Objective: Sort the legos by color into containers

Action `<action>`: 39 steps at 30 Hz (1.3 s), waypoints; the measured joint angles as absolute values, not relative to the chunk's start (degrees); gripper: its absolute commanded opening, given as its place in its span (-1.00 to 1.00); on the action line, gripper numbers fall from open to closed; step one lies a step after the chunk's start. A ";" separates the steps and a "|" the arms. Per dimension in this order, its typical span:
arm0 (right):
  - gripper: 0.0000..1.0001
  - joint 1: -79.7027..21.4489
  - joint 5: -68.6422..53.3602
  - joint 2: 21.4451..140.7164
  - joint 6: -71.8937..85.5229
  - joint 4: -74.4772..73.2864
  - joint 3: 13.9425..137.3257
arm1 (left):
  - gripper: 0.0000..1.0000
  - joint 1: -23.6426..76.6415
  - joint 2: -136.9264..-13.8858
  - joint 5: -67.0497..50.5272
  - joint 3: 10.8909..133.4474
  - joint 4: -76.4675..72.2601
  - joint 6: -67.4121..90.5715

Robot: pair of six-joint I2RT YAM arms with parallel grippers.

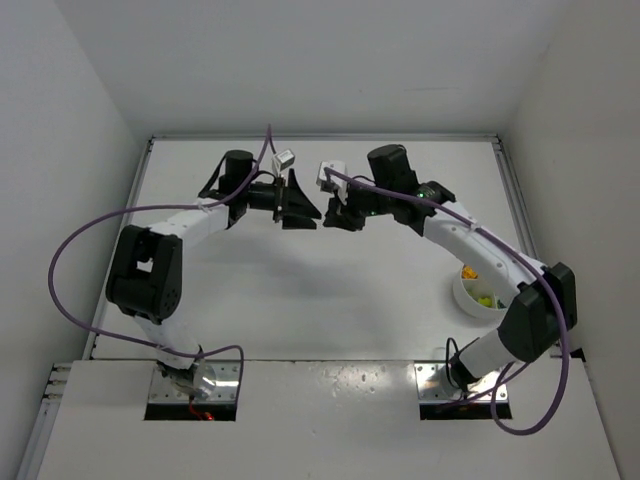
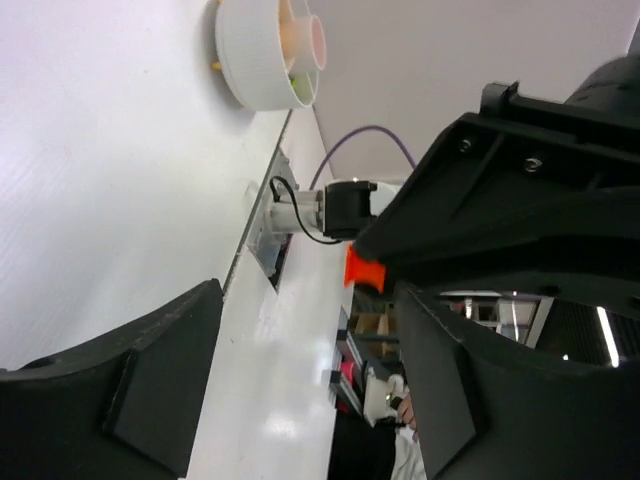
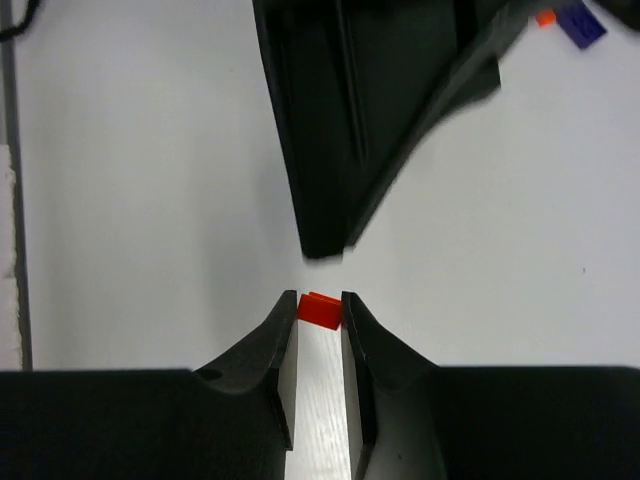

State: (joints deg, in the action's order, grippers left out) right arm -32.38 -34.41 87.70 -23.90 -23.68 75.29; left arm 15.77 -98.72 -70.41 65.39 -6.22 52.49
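we find both grippers meeting tip to tip in the upper centre of the top view, raised above the white table (image 1: 300,300). the right gripper (image 3: 320,300) has its jaws clamped on a red-orange lego brick (image 3: 320,310), which sits at the very tips of the fingers. the left gripper (image 2: 308,295) faces it with jaws wide apart and holds nothing; the brick (image 2: 365,270) lies between its two fingers, touching neither. the divided white dish (image 1: 462,295) stands at the right of the top view, beside the right arm and well apart from both grippers, with yellow, green and orange pieces inside. a blue brick (image 3: 580,25) and an orange brick (image 3: 545,17) lie on the table at the upper right of the right wrist view.
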 measured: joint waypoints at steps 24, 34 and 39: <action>-1.00 -5.52 -4.75 88.64 -17.96 -54.54 80.09 | 0.88 9.08 -96.03 -44.69 82.54 28.75 10.31; -1.00 10.72 2.28 84.53 -18.83 -68.99 80.64 | 0.99 14.87 -89.54 -24.08 77.87 31.31 1.65; -1.00 13.72 3.92 82.96 -19.38 -73.47 80.29 | 0.99 14.41 -87.92 -21.39 75.57 29.06 2.68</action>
